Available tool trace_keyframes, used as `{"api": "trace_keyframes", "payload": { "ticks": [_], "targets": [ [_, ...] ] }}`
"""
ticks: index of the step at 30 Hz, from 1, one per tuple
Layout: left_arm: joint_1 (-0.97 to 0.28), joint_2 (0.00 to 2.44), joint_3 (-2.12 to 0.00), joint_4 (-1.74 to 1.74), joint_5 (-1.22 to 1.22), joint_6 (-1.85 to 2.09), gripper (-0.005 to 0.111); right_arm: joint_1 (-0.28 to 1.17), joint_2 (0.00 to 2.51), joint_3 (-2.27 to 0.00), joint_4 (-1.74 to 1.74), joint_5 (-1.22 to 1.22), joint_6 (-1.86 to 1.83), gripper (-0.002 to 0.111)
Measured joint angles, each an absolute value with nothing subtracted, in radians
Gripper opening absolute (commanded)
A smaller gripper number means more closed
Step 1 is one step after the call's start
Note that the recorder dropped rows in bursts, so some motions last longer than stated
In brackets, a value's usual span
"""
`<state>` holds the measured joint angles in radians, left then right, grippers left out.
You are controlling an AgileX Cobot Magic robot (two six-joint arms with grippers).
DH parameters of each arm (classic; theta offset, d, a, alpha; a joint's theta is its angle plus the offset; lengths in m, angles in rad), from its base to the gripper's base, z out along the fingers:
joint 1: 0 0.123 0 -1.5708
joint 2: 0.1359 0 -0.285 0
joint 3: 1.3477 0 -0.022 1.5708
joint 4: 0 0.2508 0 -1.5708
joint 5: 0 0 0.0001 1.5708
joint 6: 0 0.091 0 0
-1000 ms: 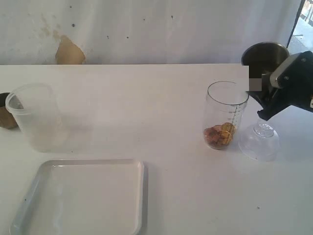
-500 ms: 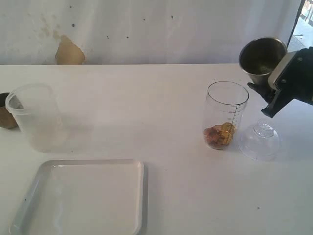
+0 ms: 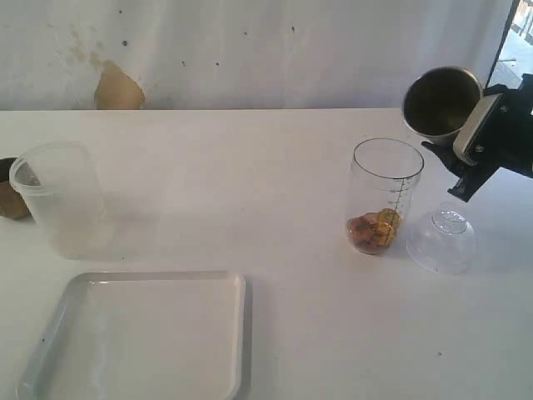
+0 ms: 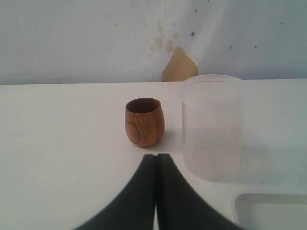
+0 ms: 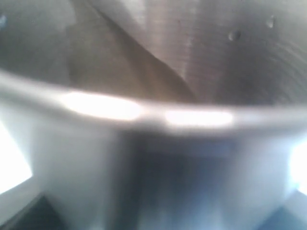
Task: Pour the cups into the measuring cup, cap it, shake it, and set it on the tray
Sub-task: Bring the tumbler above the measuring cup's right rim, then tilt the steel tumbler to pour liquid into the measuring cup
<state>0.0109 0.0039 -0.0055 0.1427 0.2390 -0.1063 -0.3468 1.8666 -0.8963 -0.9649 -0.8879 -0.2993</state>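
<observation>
Steel tumbler held raised and tilted beside the measuring cup; the second arm idle.

Right gripper: jaws spread wide and clamped on the brushed-steel tumbler, which is held off the table just right of the measuring cup and above its rim, its mouth tipped toward the camera. Measuring cup: upright, uncapped, with reddish-brown and yellow pieces at the bottom. Clear dome cap: on the table just right of the measuring cup's base. White tray: well to the measuring cup's lower left. Frosted plastic cup and wooden cup: far left of the measuring cup, both upright. Left gripper: jaws pressed together, holding nothing, tips pointing at the wooden cup without touching it.
</observation>
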Motion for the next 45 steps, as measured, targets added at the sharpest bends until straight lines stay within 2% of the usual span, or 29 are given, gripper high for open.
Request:
{"api": "trace_keyframes", "payload": {
  "ticks": [45],
  "targets": [
    [0.011, 0.004, -0.006, 0.143, 0.239, -0.106, 0.0, -0.347, 1.867, -0.916, -0.965, -0.895, -0.498, 0.0]
  ]
}}
